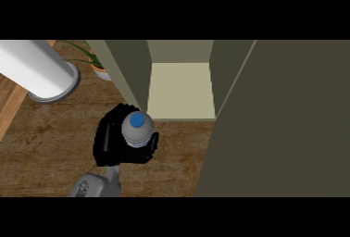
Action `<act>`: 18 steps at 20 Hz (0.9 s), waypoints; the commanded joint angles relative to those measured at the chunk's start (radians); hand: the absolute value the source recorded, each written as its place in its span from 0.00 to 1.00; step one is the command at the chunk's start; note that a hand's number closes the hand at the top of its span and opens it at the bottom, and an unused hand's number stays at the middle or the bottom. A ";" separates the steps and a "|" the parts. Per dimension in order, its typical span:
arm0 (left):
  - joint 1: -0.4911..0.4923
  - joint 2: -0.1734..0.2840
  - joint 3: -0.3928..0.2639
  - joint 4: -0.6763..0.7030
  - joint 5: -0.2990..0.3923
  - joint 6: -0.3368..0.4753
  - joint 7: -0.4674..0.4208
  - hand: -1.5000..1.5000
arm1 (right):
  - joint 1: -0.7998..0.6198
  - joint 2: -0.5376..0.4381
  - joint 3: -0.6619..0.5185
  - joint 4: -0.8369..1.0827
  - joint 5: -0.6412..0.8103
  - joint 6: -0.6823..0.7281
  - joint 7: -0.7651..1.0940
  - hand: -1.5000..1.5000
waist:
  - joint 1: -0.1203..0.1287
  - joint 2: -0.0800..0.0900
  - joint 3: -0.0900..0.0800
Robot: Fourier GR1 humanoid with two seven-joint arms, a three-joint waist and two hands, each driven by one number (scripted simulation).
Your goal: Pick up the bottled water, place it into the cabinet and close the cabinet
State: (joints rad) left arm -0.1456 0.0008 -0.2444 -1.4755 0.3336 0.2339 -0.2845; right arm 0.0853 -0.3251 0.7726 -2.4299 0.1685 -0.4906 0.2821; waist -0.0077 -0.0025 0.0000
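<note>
Left hand [113,139] curled round upright bottled water [139,128], just before open cabinet [181,92].

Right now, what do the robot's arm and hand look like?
Only one arm shows, rising from the lower edge: a grey forearm with a rounded, lighter grey wrist section, ending in a blocky, glossy black hand with black fingers. No cables or sleeve are visible. The other hand is out of view.

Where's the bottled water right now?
In the head view, the bottled water sits left of centre, held upright in the hand, just in front of the open cabinet at its shelf's lower-left corner.
</note>
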 commanded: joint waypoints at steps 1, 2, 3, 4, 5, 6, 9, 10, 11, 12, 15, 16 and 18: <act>0.002 -0.001 -0.108 -0.069 0.000 0.118 0.053 1.00 | 0.083 -0.039 0.079 -0.164 0.112 -0.007 0.040 0.00 | -0.005 -0.003 0.000; -0.132 -0.001 -0.049 0.036 -0.006 0.119 0.068 1.00 | 0.010 -0.020 -0.015 -0.124 0.030 0.023 0.061 0.00 | -0.003 0.002 0.000; -0.091 -0.001 -0.127 0.000 -0.010 0.180 0.031 1.00 | -0.051 0.056 0.057 -0.078 0.131 -0.008 0.148 0.00 | 0.000 0.000 -0.001; -0.157 -0.001 -0.089 0.070 -0.002 0.171 0.001 1.00 | 0.039 -0.037 0.018 -0.130 0.041 0.025 0.034 0.00 | -0.007 0.001 0.000; -0.166 -0.001 -0.136 0.058 0.004 0.211 0.012 1.00 | 0.061 0.004 0.075 -0.030 0.089 -0.009 -0.042 0.00 | -0.006 0.001 0.000; -0.197 -0.001 -0.129 0.036 0.030 0.244 0.043 1.00 | 0.111 -0.068 0.085 -0.158 0.104 -0.005 0.021 0.00 | -0.015 -0.002 0.000; -0.255 -0.001 -0.058 0.147 0.021 0.219 -0.013 1.00 | 0.090 -0.023 0.116 -0.132 0.127 -0.027 0.024 0.00 | -0.011 0.000 -0.001; -0.334 -0.001 -0.072 0.141 0.004 0.276 0.052 1.00 | 0.059 -0.042 0.071 -0.157 0.103 -0.012 0.064 0.00 | -0.013 0.000 -0.001; -0.390 -0.001 -0.083 0.187 0.021 0.320 0.056 1.00 | 0.018 0.001 0.088 -0.071 0.117 -0.018 0.038 0.00 | -0.013 0.002 -0.001; -0.326 -0.001 -0.092 0.142 -0.026 0.314 0.050 1.00 | 0.030 0.008 0.075 -0.041 0.106 -0.025 0.006 0.00 | -0.003 0.001 0.000; -0.451 -0.001 -0.030 0.254 -0.015 0.291 0.078 1.00 | 0.063 -0.056 -0.029 -0.117 -0.025 0.005 -0.031 0.00 | -0.006 0.003 0.000; -0.458 -0.001 -0.035 0.299 -0.010 0.297 0.043 1.00 | 0.021 0.003 0.056 -0.106 0.086 -0.016 0.061 0.00 | -0.007 0.002 -0.001; -0.501 -0.001 -0.070 0.311 -0.025 0.367 0.077 1.00 | 0.045 -0.014 0.051 -0.076 0.059 -0.008 -0.006 0.00 | -0.008 0.001 0.000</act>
State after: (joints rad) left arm -0.5745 0.0021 -0.2844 -1.2109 0.3218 0.5278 -0.2329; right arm 0.1072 -0.3300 0.8078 -2.4262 0.1703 -0.5089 0.2455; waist -0.0164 -0.0002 -0.0003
